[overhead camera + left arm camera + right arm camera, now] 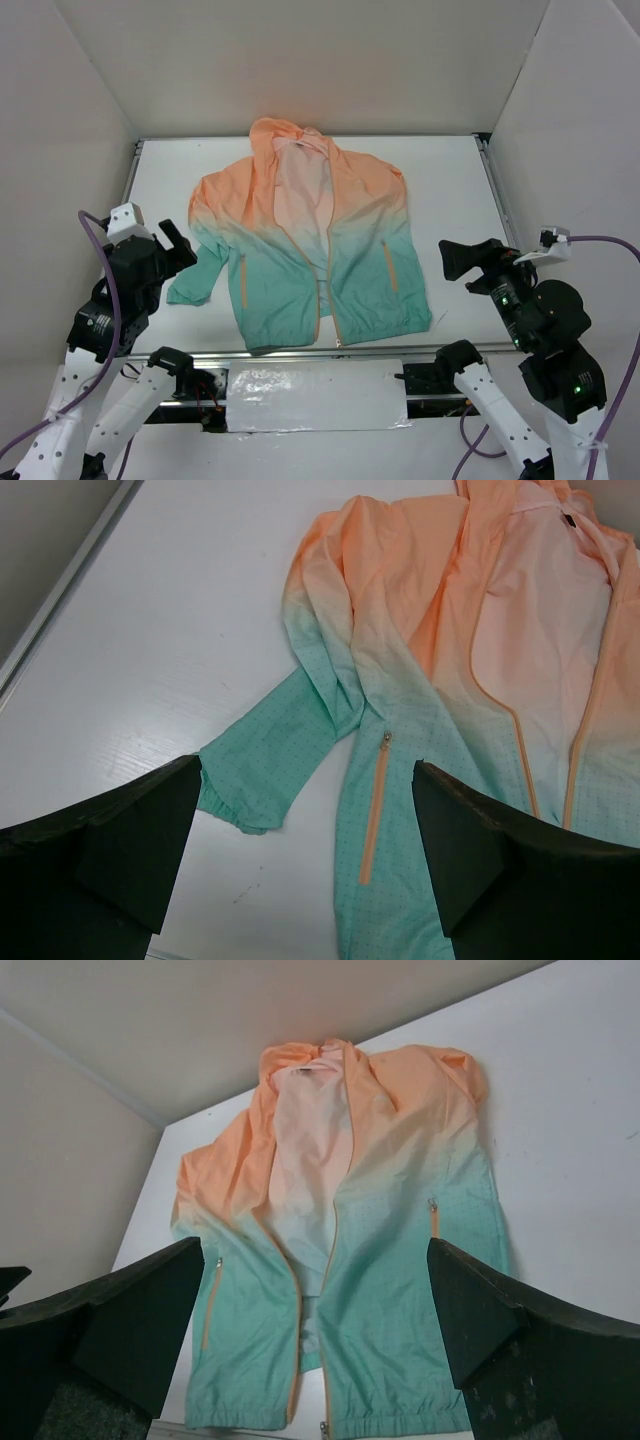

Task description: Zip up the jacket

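The jacket (310,240) lies flat on the white table (450,190), hood at the far side, hem near the front edge. It is peach-orange on top and teal below, unzipped, with pale lining showing down the middle. The orange front zipper (322,300) gapes open; its slider (324,1428) sits at the hem. My left gripper (180,248) is open and empty, above the table left of the jacket's sleeve (260,780). My right gripper (455,258) is open and empty, right of the jacket. The jacket also shows in the left wrist view (450,680) and in the right wrist view (340,1260).
White walls enclose the table on three sides. A metal rail (300,352) runs along the front edge, with a silver-taped panel (315,395) below it. A purple cable (600,240) trails from the right arm.
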Robot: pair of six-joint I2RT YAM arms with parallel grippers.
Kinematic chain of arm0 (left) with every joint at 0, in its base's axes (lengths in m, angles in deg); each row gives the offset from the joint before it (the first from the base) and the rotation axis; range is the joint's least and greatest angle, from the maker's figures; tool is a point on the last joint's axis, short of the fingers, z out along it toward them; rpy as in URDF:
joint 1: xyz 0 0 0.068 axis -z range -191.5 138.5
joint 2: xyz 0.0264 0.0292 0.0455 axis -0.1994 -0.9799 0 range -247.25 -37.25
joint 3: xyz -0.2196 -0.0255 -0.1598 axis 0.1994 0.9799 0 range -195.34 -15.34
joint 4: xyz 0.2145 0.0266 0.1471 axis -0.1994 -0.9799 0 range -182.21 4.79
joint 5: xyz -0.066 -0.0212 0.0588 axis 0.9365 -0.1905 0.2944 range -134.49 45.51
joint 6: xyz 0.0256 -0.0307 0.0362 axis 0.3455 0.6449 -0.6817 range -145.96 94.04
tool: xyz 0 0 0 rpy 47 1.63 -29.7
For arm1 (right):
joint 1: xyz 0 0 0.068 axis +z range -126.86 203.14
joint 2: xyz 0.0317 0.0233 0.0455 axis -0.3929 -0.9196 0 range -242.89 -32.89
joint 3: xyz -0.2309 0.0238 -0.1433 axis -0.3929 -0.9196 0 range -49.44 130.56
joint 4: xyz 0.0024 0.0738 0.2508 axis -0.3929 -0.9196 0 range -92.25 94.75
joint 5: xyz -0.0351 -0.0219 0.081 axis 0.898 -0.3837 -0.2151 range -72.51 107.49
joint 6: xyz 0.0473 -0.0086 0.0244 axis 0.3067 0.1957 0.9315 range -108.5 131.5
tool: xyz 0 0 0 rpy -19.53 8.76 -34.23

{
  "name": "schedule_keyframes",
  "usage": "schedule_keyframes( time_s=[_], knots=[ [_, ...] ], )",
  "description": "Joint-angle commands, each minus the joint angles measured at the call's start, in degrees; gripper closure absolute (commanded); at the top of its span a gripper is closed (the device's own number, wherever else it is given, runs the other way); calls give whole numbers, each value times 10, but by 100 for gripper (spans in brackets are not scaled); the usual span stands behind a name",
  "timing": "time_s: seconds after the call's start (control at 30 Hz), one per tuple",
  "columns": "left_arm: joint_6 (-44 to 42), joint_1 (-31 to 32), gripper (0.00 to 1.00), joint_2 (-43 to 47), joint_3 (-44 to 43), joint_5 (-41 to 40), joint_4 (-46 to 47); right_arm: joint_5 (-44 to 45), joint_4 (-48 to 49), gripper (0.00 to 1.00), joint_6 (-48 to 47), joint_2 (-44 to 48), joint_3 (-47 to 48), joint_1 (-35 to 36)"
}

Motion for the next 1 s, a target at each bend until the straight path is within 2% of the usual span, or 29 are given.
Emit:
schedule_keyframes(
  time_s=[0.0, 0.13, 0.27, 0.3, 0.33, 0.4, 0.43, 0.47, 0.5, 0.53, 0.6, 0.63, 0.67, 0.7, 0.77, 0.8, 0.97],
  knots=[
    [-13, -2, 1, 4, -3, 5, 26, 5, 4, 0, -7, 3, 0, 2],
    [-14, -2, 1, -4, -5, 11, 25, 4, 0, 0, -10, 5, 8, 3],
    [-8, -2, 1, -2, -7, 4, 18, -58, 27, 0, -32, 9, -5, 3],
    [-8, -2, 1, -1, -6, 5, 23, -97, 42, 0, -40, 4, -13, 3],
    [-10, -2, 0, 2, -3, 9, 25, -197, 66, 0, -39, -25, -29, 3],
    [-13, -2, 1, 1, -2, 11, 31, -303, 95, 0, -10, -73, -75, 3],
    [-14, -2, 1, -1, -3, 11, 31, -398, 159, 0, 32, -97, -105, 10],
    [-14, -3, 1, -8, -4, 11, 29, -422, 203, 0, 59, -133, -144, 25],
    [-13, -3, 0, -13, -6, 11, 27, -415, 245, 0, 82, -146, -213, 49],
    [-12, -3, 1, -15, -9, 7, 20, -355, 307, 0, 108, -160, -240, 108],
    [-12, -2, 1, -20, -9, 6, 17, -330, 365, 3, 123, -226, -303, 153],
    [-12, -1, 0, -20, -6, 6, 18, -337, 431, 4, 132, -255, -320, 168],
    [-14, 0, 0, -17, -4, 12, 21, -342, 454, 8, 157, -285, -334, 192],
    [-17, 0, 0, -17, -2, 17, 24, -344, 509, 16, 166, -342, -354, 203],
    [-19, 1, 1, -21, -3, 22, 26, -338, 558, 21, 203, -407, -386, 227],
    [-18, 0, 1, -23, -2, 23, 25, -344, 615, 23, 216, -426, -399, 233],
    [-19, 2, 1, -36, -3, 33, 24, -331, 714, 26, 268, -510, -431, 292]
  ],
)
